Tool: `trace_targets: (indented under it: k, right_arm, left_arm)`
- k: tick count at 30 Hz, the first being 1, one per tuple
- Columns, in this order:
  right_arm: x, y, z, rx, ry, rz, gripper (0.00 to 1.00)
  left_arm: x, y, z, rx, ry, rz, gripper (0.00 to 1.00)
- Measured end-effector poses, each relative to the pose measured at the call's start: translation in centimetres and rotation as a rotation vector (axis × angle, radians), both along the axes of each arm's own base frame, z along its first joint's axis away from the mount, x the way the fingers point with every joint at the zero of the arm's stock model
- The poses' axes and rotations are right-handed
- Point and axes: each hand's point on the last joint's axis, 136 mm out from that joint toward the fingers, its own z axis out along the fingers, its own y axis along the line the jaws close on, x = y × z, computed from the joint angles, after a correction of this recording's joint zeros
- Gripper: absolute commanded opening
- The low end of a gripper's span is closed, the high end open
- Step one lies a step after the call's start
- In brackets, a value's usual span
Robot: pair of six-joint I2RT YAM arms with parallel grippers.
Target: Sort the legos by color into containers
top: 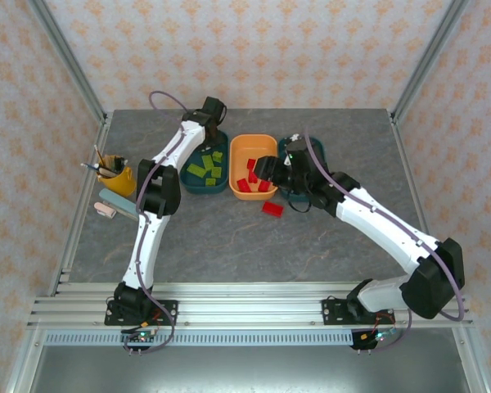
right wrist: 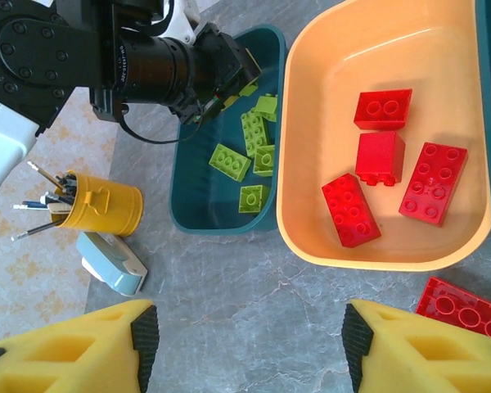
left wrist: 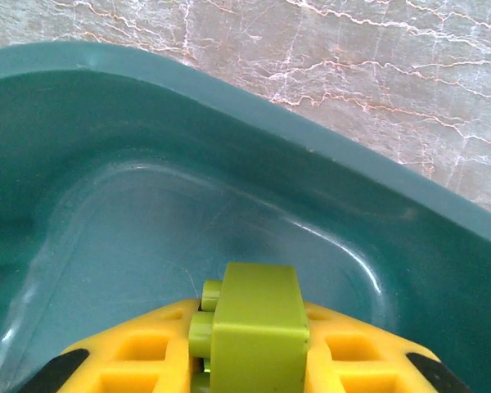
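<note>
Yellow ribbed fingers (left wrist: 139,356) of the left claw (left wrist: 250,364) are pinched tight on an olive green brick (left wrist: 258,315), held over the inside of the teal tray (left wrist: 147,123) that sits directly left of the orange tray (top: 254,139). In the right wrist view, five more green bricks (right wrist: 229,162) lie loose in that teal tray. The right claw (right wrist: 250,344) hovers at the right side of the orange tray with its jaws spread wide and nothing between them. Four red bricks (right wrist: 382,109) rest inside the orange tray, and one more red brick (top: 272,208) lies on the bare table just off its near right corner. A second teal tray (top: 288,143) touches the orange tray's right side and is largely covered by the right arm, so I cannot tell what it holds. Well to the left of the orange tray, past the first teal tray, stands a yellow pencil cup (top: 119,178), with a pale blue eraser (top: 119,201) and a pink eraser (top: 105,211) just in front of it. All of this sits on a grey tabletop (top: 229,237) veined with white like marble. Peach wallpaper (top: 254,49) with a repeating floral motif closes in the back and both sides. Slanted aluminium posts (top: 65,57) run up the corners, and a ribbed metal rail (top: 254,303) carrying both arm bases crosses the near edge.
</note>
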Motion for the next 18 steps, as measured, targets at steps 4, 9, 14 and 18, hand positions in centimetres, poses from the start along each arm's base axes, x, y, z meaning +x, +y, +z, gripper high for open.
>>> trace_targets:
  k: [4,9,14,18]
  right_arm:
    - [0.2,-0.4,-0.5,-0.006,0.003,-0.025,0.65]
    - [1.0,-0.8,-0.1,0.002,-0.019,-0.05,0.65]
    - [1.2,-1.5,-0.4,-0.035,-0.005,-0.076,0.64]
    - [1.0,-2.6,-2.2,-0.122,0.057,-0.107,0.67]
  left_arm:
    - [-0.1,0.1,-0.3,-0.009,0.009,0.003,0.45]
    - [-0.1,0.0,-0.3,-0.014,0.011,0.0,0.5]
    - [-0.5,0.2,-0.1,-0.01,0.025,0.0,0.57]
    - [-1.4,0.4,2.9,-0.019,-0.001,0.003,0.67]
